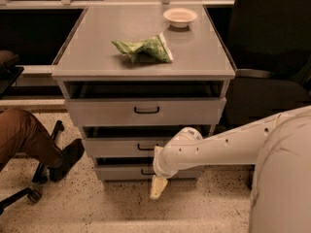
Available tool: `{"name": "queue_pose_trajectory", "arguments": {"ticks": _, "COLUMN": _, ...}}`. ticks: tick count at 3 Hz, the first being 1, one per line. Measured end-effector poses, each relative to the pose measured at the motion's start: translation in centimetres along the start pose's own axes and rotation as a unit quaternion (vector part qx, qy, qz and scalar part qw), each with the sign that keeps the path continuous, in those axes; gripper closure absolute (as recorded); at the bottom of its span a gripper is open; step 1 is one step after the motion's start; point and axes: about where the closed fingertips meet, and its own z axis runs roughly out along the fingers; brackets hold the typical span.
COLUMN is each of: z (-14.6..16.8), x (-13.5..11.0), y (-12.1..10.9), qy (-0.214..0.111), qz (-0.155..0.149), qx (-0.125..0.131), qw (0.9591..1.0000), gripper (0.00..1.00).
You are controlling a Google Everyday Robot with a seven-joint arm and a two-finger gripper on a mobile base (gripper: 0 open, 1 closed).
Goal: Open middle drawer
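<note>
The gripper (158,186) hangs low, pointing at the floor; it is fully open, and nothing shows in its hold. The middle drawer (116,148) sits just above it, its handle (145,147) up-left. Far above lie a green bag (143,48) and a bowl (180,17).

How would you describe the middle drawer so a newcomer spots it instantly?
Find the grey cabinet with the green bag on top; its front stacks three drawers, and the gripper hangs low by the bottom drawer. The middle drawer is second down: a low flat front with a small dark bar handle, shallower than the taller top drawer, and above the bottom one.
</note>
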Motion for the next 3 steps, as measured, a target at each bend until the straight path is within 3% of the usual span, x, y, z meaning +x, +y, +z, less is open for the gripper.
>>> {"name": "queue_pose_trajectory", "arguments": {"ticks": 2, "z": 0.6, "x": -0.8, "y": -0.9, "qy": -0.011, "qz": -0.008, "qx": 0.015, "qw": 0.9998, "gripper": 0.00}}
{"name": "queue_pose_trajectory", "arguments": {"ticks": 3, "z": 0.2, "x": -0.3, "y": -3.7, "qy": -0.022, "qz": -0.003, "qx": 0.059, "qw": 0.9980, "gripper": 0.00}}
